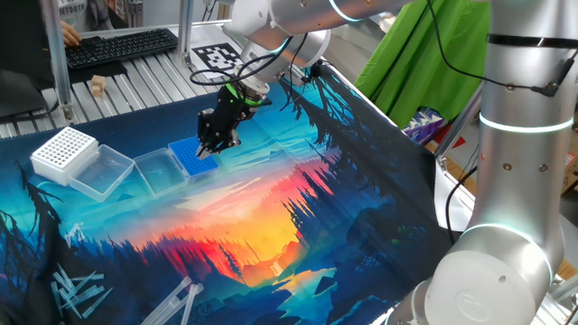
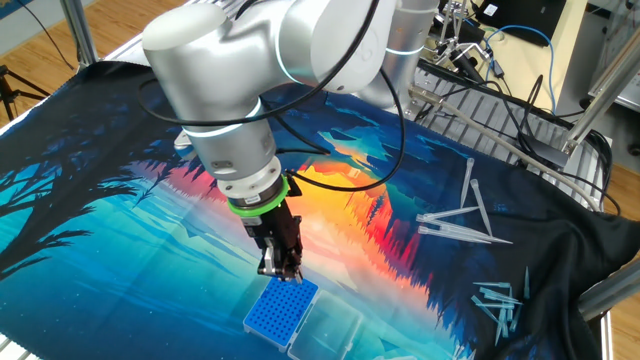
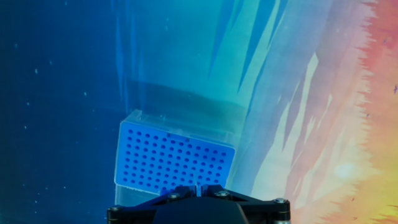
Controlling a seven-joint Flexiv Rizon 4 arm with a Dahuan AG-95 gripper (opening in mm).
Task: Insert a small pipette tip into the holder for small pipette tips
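Two fixed cameras faced the blue rack (image 1: 193,159) from opposite sides; hand camera looked down, close above it.

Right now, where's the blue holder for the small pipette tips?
In one fixed view, the blue holder sits left of centre on the printed mat, directly under the gripper, with its clear lid open toward the white rack.

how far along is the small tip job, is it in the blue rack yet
Done: the gripper is shut and a thin whitish sliver between its jaws in the hand view looks like the small pipette tip, so pickup seems finished. In hand: it hangs tilted at the near edge of the blue holder, whose lid lies open. Left: seating the tip in a hole and letting go; the visible holes all look empty.
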